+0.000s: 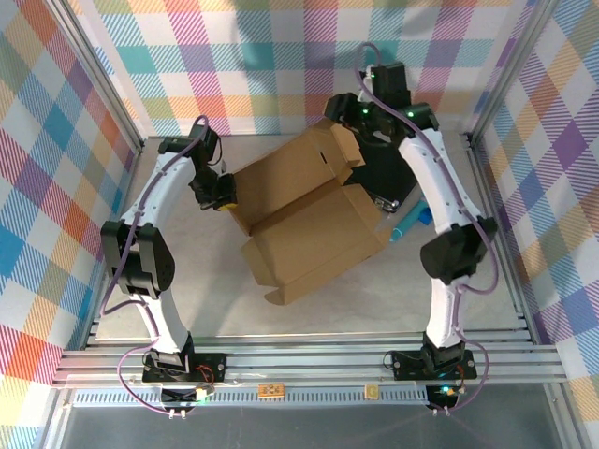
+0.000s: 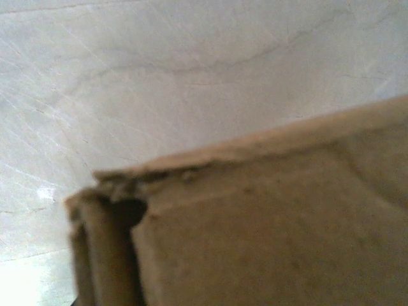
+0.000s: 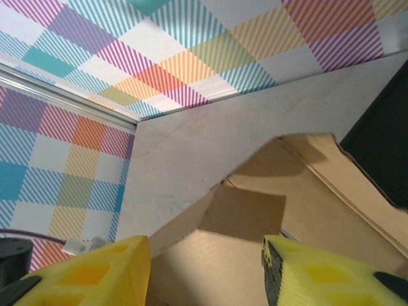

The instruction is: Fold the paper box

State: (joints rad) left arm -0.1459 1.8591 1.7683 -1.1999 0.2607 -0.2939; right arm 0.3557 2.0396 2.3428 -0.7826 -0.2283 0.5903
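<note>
The paper box lies mid-table as a part-folded sheet. Its panels' long edges slant from near left to far right, and the tabbed corner points far right, just beside the black case. The left gripper sits nearly closed at the box's left corner; whether it pinches the cardboard I cannot tell. The right gripper hovers over the far flap, its yellow pads moderately apart, holding nothing
</note>
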